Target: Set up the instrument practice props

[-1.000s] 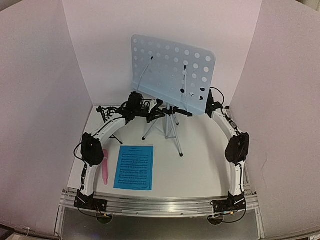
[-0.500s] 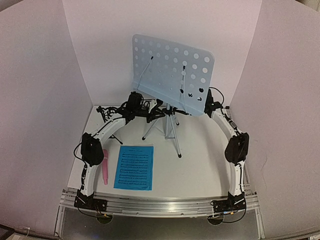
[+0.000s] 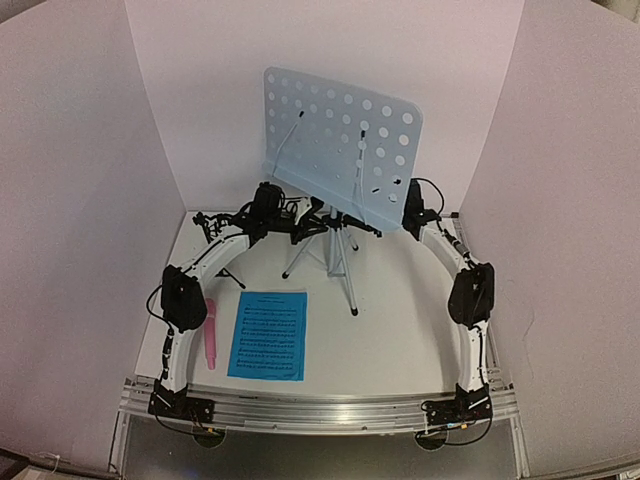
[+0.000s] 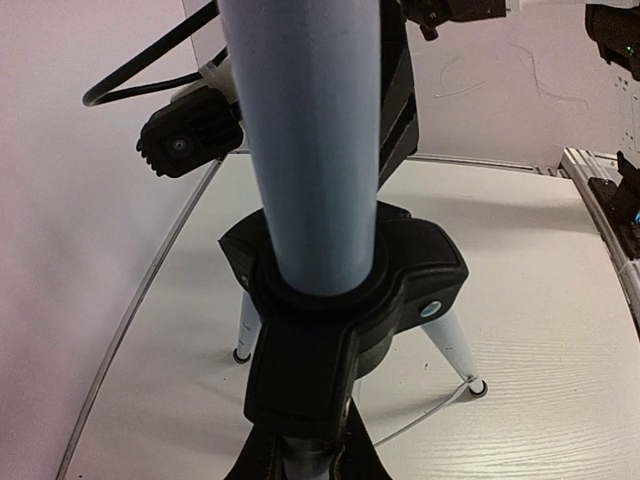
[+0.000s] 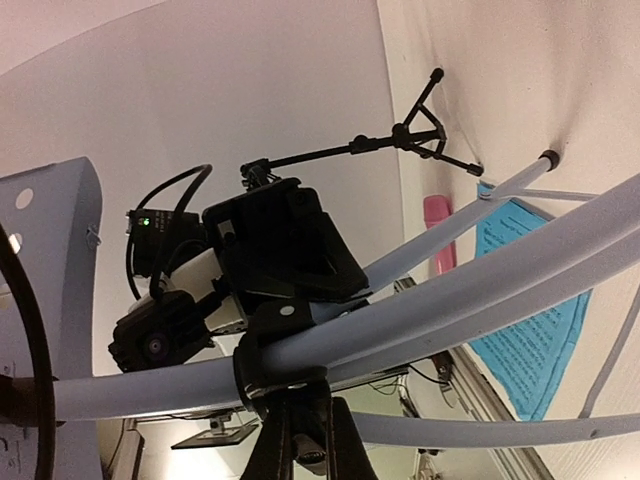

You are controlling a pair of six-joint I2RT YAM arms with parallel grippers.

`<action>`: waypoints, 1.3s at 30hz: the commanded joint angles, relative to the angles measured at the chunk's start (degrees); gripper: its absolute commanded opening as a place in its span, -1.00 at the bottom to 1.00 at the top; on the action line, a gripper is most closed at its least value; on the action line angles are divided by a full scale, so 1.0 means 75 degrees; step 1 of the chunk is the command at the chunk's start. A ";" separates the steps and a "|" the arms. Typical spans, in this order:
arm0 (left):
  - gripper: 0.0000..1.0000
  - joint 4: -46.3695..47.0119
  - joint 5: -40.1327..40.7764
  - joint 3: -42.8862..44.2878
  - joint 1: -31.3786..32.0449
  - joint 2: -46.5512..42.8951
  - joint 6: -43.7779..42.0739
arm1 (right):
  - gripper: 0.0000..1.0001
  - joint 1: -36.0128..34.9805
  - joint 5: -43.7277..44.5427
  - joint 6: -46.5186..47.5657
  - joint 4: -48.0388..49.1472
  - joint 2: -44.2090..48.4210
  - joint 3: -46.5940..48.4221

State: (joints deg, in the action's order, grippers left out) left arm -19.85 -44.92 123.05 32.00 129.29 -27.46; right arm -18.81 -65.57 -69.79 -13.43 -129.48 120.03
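The pale-blue perforated music stand (image 3: 340,140) stands on its slim tripod at the back middle. My left gripper (image 3: 305,228) is shut on the stand's black leg hub (image 4: 340,300), below the pale-blue pole (image 4: 305,140). My right gripper (image 3: 410,215) is at the stand's lower right and, in the right wrist view (image 5: 300,430), is shut on a black collar on the stand's tube. The bright-blue sheet music (image 3: 268,335) lies flat at the front left. The pink microphone (image 3: 211,333) lies to its left. The small black tripod (image 3: 215,235) stands behind the left arm.
White walls close in the table on the left, back and right. A metal rail (image 3: 320,408) runs along the near edge. The stand's legs (image 3: 345,275) spread over the middle of the table. The right wrist camera (image 4: 185,145) sits close beside the pole.
The music stand has shifted a little to the left, its desk and front foot moving with it. My right gripper moved left with it. Sheet music and microphone have not moved.
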 commanded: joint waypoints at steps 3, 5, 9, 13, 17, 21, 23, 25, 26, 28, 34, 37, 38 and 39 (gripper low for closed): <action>-1.00 -0.0004 0.0767 0.0269 0.0081 0.0152 -0.0527 | -1.00 -0.0614 0.0417 -0.6243 0.5235 0.0096 -0.2417; -1.00 0.0014 0.0772 0.0269 0.0081 0.0162 -0.0519 | -0.98 -0.0581 0.0428 -0.6214 0.5367 0.0024 -0.2195; -1.00 0.0051 0.0717 0.0274 0.0079 0.0163 -0.0474 | -0.68 -0.0498 0.0461 -0.5955 0.5353 0.0042 -0.2001; -1.00 0.0063 0.0726 0.0279 0.0077 0.0163 -0.0466 | -0.31 -0.0323 0.0677 -0.5452 0.5334 0.0488 -0.2381; -1.00 0.0003 0.0727 0.0274 0.0080 0.0186 -0.0482 | -0.11 0.0048 0.0911 -0.4703 0.5312 0.1144 -0.2939; -1.00 -0.0022 0.0744 0.0266 0.0080 0.0198 -0.0438 | 0.10 0.0385 0.1148 -0.3732 0.5226 0.1847 -0.3279; -1.00 -0.0026 0.0746 0.0274 0.0081 0.0207 -0.0409 | 0.16 0.0489 0.1204 -0.2972 0.5059 0.2136 -0.3260; -1.00 -0.0027 0.0748 0.0302 0.0081 0.0217 -0.0377 | 0.19 0.0565 0.1263 -0.2171 0.4749 0.2430 -0.3198; -1.00 -0.0029 0.0750 0.0327 0.0081 0.0230 -0.0355 | 0.20 0.0590 0.1312 -0.1604 0.4538 0.2557 -0.3147; -1.00 -0.0053 0.0735 0.0399 0.0088 0.0273 -0.0280 | 0.20 0.0632 0.1310 -0.0429 0.4015 0.2764 -0.3053; -1.00 -0.0126 0.0667 0.0571 0.0104 0.0327 -0.0149 | 0.20 0.0599 0.2412 0.6319 0.3153 0.4248 -0.4593; -1.00 -0.0126 0.0688 0.0554 0.0116 0.0327 -0.0126 | 0.21 0.0429 0.3053 1.0521 0.3247 0.4850 -0.5494; -1.00 -0.0111 0.0699 0.0555 0.0123 0.0325 -0.0111 | 0.21 0.0401 0.3257 1.1302 0.3303 0.4870 -0.5588; -1.00 -0.0101 0.0719 0.0563 0.0127 0.0329 -0.0103 | 0.21 0.0376 0.3394 1.1983 0.3335 0.4811 -0.5548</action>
State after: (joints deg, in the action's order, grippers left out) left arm -20.10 -41.83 125.36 32.16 130.50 -27.99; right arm -14.57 -47.66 -23.65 12.46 -95.76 81.41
